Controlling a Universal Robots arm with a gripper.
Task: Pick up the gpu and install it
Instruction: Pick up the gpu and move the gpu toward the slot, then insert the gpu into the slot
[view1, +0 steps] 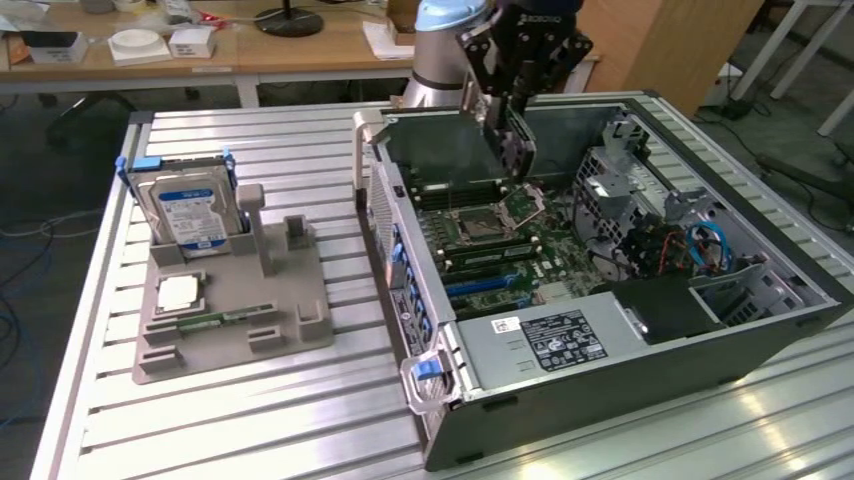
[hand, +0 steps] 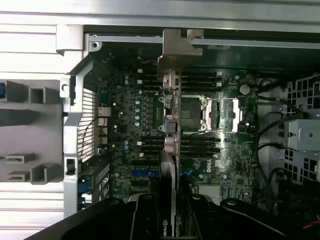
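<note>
- Tabletop (view1: 267, 420): slatted aluminium, ribbed, bare metal sheen. Room behind it: wooden desks (view1: 267, 50) with clutter, dark floor, loose cables.
- PC case (view1: 641, 400) lies on its side toward the tabletop's exterior-view-right half. Side panel is off, shell is grey sheet steel, and a perforated grille faces the fixture tray.
- Motherboard (view1: 494, 250) is dark green and dense with parts. It carries black slots, a blue slot and a shiny CPU socket (hand: 220, 115).
- Fixture tray (view1: 227, 340) is matte grey moulded plastic, near the tabletop's exterior-view-left edge. A hard drive (view1: 187, 210) stands upright in it; a square chip (view1: 178, 292) and a narrow memory stick (view1: 220, 322) lie flat.
- gpu (view1: 522, 150): thin green card, in the air inside the case opening, above the motherboard near the socket, not seated.
- Arm (view1: 447, 40) comes down over the case's far wall. The jaws are clamped on the gpu, one on each face.
- Card hangs on edge. In the exterior view its long axis slants diagonally from upper left down to lower right.
- Bent silver bracket (hand: 177, 50) is at the end away from the jaws. In the wrist view the card reads edge-on.
</note>
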